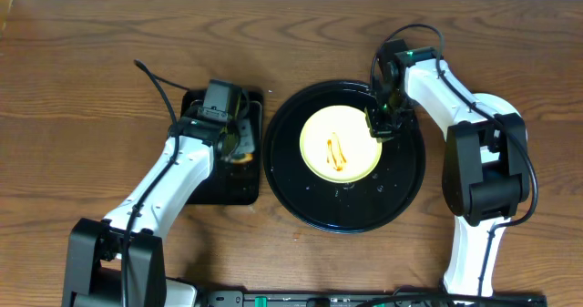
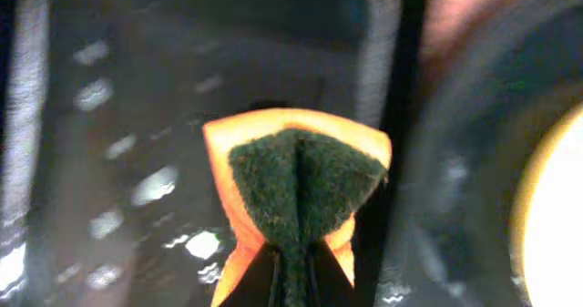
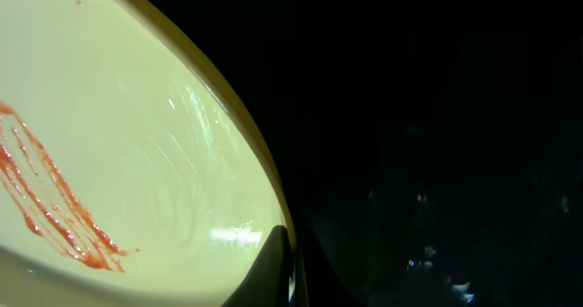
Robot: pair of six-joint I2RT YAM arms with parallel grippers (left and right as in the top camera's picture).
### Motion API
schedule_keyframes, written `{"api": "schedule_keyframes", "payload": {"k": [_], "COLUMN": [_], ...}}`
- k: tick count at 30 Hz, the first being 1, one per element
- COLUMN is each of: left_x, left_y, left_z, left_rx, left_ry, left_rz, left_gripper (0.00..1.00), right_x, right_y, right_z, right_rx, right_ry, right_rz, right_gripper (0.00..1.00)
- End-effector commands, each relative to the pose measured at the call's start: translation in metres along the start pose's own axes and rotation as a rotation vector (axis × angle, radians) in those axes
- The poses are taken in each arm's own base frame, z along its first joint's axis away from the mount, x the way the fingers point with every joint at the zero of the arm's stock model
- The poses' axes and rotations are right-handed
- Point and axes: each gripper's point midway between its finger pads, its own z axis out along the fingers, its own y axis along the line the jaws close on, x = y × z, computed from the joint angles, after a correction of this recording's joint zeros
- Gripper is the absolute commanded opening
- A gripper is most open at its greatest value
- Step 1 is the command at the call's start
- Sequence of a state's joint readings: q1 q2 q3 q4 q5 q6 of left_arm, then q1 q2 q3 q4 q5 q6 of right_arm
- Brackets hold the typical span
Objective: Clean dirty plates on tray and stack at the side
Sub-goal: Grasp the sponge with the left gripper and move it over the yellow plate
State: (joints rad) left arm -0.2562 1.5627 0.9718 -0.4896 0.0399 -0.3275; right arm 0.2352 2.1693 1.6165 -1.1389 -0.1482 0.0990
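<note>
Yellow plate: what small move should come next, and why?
Probably swing the left gripper right, bringing the sponge onto the yellow plate. The sponge is pinched in its jaws over the rectangular tray, the sauce streaks are unwiped, and the right gripper grips the plate's rim, steadying it.

Sauce-streaked pale yellow plate (image 1: 340, 143) on round black tray (image 1: 302, 194), right tool (image 1: 379, 128) at plate's rim.
</note>
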Motion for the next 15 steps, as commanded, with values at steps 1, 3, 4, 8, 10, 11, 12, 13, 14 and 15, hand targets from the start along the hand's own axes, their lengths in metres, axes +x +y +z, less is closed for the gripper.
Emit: {"api": "schedule_keyframes", "payload": {"k": [1,3,4,8,10,11,12,13,14,15], "left_x": [0.001,-0.006,-0.007,-0.016,-0.02,-0.021,-0.021,-0.021,-0.019,-0.018], "left_y": [-0.051,-0.073,-0.081,-0.113,-0.126,-0.13,-0.135,-0.139,-0.142,-0.144], "left_z": [-0.003,-0.008,-0.01,-0.029,-0.037,-0.04,-0.042,-0.043,-0.043,-0.042], "left_rx": [0.255,0.317,0.329,0.382,0.402,0.409,0.418,0.426,0.426,0.424], "left_ry": [0.015,-0.022,-0.029,-0.051,-0.062,-0.064,-0.064,-0.064,-0.063,-0.062], "left_rz": [0.076,0.081,0.078,0.062,0.046,0.032,0.019,0.012,0.008,0.007], "left_gripper": [0.07,0.07,0.08,0.07,0.07,0.07,0.07,0.07,0.08,0.07], "right_x": [0.001,0.001,0.001,0.002,0.001,0.001,0.002,0.002,0.002,0.002], "right_y": [-0.001,-0.001,-0.001,0.004,0.006,0.007,0.008,0.009,0.01,0.01], "right_z": [0.005,0.005,0.006,0.006,0.007,0.007,0.007,0.007,0.007,0.007], "right_rx": [0.027,0.027,0.027,0.029,0.03,0.03,0.03,0.031,0.031,0.032], "right_ry": [0.013,0.013,0.014,0.014,0.012,0.012,0.012,0.012,0.013,0.012], "right_rz": [0.009,0.009,0.007,-0.006,-0.011,-0.013,-0.015,-0.019,-0.021,-0.023], "right_gripper": [0.01,0.01,0.01,0.01,0.01,0.01,0.01,0.01,0.01,0.01]}}
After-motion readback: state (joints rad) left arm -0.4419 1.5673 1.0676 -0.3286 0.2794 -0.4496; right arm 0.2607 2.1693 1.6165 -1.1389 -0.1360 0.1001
